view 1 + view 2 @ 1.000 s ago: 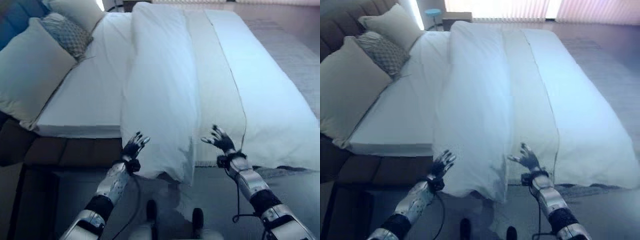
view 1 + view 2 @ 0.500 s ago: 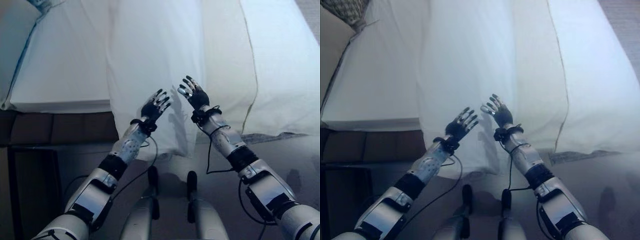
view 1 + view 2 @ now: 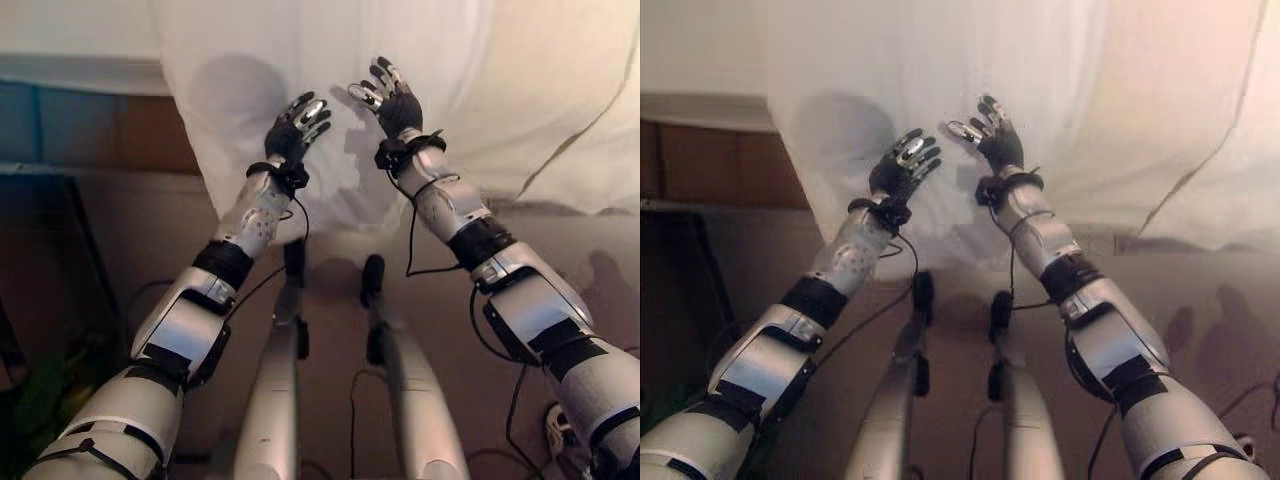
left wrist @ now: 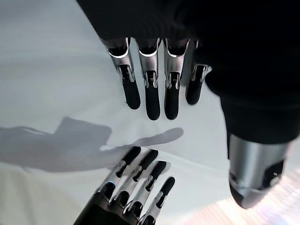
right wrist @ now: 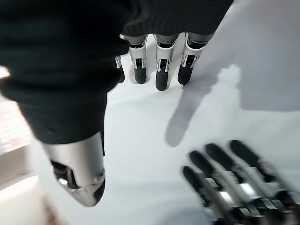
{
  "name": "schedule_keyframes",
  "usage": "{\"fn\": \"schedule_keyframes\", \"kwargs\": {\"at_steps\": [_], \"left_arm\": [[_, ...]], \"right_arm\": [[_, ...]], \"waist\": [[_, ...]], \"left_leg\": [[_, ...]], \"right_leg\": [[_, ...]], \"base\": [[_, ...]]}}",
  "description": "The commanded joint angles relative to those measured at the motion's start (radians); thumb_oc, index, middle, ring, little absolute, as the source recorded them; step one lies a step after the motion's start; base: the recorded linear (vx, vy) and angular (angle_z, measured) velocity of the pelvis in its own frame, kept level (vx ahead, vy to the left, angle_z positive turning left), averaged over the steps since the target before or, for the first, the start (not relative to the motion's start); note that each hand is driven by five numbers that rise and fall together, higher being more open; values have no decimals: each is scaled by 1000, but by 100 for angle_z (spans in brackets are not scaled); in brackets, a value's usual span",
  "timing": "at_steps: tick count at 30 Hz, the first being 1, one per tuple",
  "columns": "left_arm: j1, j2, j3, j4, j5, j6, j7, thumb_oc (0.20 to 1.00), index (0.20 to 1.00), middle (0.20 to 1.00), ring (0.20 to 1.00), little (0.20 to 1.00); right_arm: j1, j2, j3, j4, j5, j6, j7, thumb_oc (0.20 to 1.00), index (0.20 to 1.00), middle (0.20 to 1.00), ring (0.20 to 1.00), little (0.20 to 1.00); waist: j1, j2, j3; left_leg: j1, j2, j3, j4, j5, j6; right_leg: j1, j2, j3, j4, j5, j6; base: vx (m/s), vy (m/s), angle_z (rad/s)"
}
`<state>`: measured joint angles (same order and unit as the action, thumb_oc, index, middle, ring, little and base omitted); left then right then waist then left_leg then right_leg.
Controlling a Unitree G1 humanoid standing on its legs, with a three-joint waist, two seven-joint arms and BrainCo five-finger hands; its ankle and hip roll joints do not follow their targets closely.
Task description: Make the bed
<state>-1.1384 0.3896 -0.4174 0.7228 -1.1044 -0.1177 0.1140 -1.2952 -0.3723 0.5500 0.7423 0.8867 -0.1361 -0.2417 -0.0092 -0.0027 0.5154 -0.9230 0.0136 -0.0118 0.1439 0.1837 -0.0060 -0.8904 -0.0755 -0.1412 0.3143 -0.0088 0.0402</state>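
Both the left hand (image 3: 293,125) and right hand (image 3: 388,98) hover spread-fingered, holding nothing, above the hanging white duvet (image 3: 330,60); each should pinch its edge firmly before lifting.

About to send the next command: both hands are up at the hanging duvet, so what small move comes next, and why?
Probably lower both hands and curl the fingers into the duvet edge. The left hand and right hand are open with straight fingers, side by side above the hanging cloth, and neither grips it yet.
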Motion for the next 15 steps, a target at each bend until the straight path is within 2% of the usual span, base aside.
{"fn": "schedule_keyframes", "kwargs": {"at_steps": [1, 6, 9, 15], "left_arm": [[-71, 40, 15, 71, 46, -44, 61, 1000, 1000, 1000, 1000, 1000], [-156, 87, -28, 162, 69, -67, 122, 1000, 1000, 1000, 1000, 1000], [-191, 109, -43, 221, 84, -54, 144, 1000, 1000, 1000, 1000, 1000], [-164, 114, -17, 234, 103, -63, 194, 1000, 1000, 1000, 1000, 1000]], "right_arm": [[-66, -40, 55, 43, -27, 9, -21, 1000, 1000, 1000, 1000, 1000], [-158, -59, 111, 161, -78, 19, -76, 1000, 1000, 1000, 1000, 1000], [-194, -65, 138, 221, -112, 30, -89, 1000, 1000, 1000, 1000, 1000], [-169, -95, 143, 265, -169, 48, -117, 1000, 1000, 1000, 1000, 1000]], "waist": [[0, -13, 5], [5, -8, 5], [7, -2, 5], [12, 9, 5]], "left_leg": [[-58, -55, 24, 139, -157, -52], [-148, -58, 17, 137, -153, -60], [-184, -63, 14, 134, -150, -62], [-212, -69, 7, 115, -139, -67]], "right_leg": [[-16, 18, 27, -117, 65, 44], [-103, 14, 16, -127, 68, 46], [-143, 9, 10, -123, 64, 45], [-175, 3, 3, -131, 62, 45]], "base": [[42, -22, -1], [29, -9, 5], [0, 0, 0], [5, -18, 5]]}}
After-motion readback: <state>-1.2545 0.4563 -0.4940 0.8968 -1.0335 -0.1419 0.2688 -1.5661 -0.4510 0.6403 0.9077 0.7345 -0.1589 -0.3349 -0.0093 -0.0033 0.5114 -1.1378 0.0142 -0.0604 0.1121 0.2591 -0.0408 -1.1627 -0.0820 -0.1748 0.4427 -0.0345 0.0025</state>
